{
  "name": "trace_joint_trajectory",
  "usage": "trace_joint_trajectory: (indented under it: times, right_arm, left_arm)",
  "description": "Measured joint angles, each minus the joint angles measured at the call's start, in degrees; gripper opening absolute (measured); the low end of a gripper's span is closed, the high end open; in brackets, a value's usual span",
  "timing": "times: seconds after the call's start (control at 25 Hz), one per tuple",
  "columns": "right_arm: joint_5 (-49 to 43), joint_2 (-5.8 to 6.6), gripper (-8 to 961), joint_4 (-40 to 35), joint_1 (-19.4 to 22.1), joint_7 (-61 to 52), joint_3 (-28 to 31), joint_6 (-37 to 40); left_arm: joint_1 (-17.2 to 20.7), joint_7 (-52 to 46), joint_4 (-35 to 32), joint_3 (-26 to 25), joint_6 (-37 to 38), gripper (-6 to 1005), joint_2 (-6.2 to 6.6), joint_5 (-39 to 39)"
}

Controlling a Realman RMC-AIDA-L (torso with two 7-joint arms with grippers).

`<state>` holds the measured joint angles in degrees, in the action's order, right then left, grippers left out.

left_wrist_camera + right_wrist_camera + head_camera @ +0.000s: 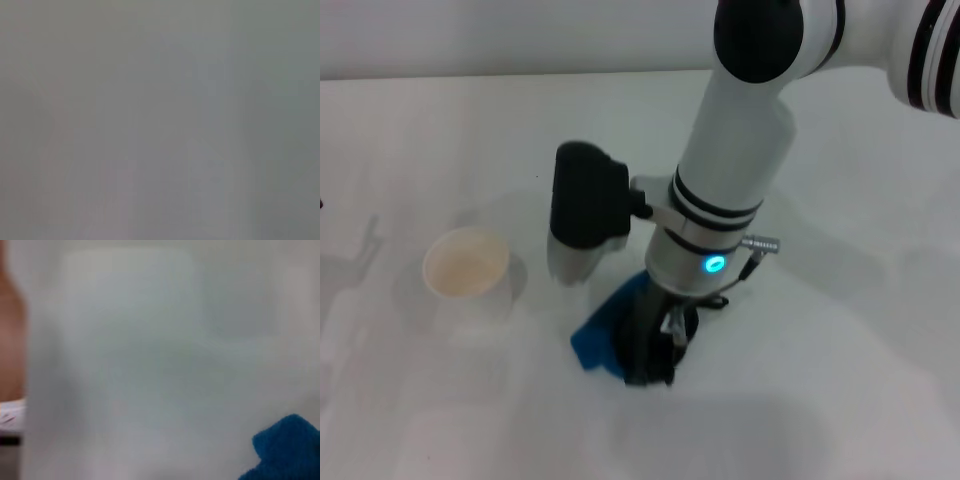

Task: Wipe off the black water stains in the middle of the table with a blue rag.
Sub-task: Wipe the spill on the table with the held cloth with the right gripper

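My right arm reaches down from the upper right to the middle of the white table (840, 400). Its gripper (650, 358) points straight down and is shut on the bunched blue rag (602, 335), which is pressed onto the tabletop and sticks out to the gripper's left. A corner of the rag also shows in the right wrist view (286, 451). The black water stains are hidden; no dark blotch shows around the rag. The left gripper is out of view, and the left wrist view shows only a plain grey surface.
A white paper cup (467, 266) stands upright on the table to the left of the rag, about a hand's width away. The table's far edge (520, 76) runs along the top of the head view.
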<state>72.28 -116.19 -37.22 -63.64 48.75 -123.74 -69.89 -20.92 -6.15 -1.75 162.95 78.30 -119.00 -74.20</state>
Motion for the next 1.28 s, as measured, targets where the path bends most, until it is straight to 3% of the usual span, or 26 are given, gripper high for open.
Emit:
trace_joint_trajectory:
  times: [0.12, 0.24, 0.44, 0.6, 1.0, 1.28]
  right_arm:
    - [1.4, 0.0, 56, -0.4, 0.0, 0.5, -1.8, -0.7]
    - [-0.6, -0.02, 56, 0.1, -0.2, -3.6, -2.4, 3.5]
    - [-13.0, 0.0, 56, 0.8, -0.3, -15.4, 0.5, 11.6]
    - [-18.0, 0.0, 56, 1.4, 0.1, -18.2, 4.0, 13.3]
    - [-33.2, 0.17, 57, 3.9, 0.1, -31.7, 5.4, 17.6]
    - [-38.9, 0.59, 57, 2.4, 3.9, -30.1, 16.1, 17.2]
  left_arm:
    - [0.0, 0.0, 0.0, 0.0, 0.0, 887, 0.0, 0.0]
    - [0.0, 0.0, 0.0, 0.0, 0.0, 887, -0.06, 0.1]
    - [0.1, 0.0, 0.0, 0.0, 0.0, 888, -0.05, 0.1]
    - [0.1, 0.0, 0.1, 0.0, 0.1, 888, -0.03, 0.1]
    - [-0.1, 0.0, 0.4, 0.0, 0.1, 887, 0.1, -0.2]
    - [-0.4, 0.0, 0.5, 0.0, 0.0, 887, 0.21, -0.3]
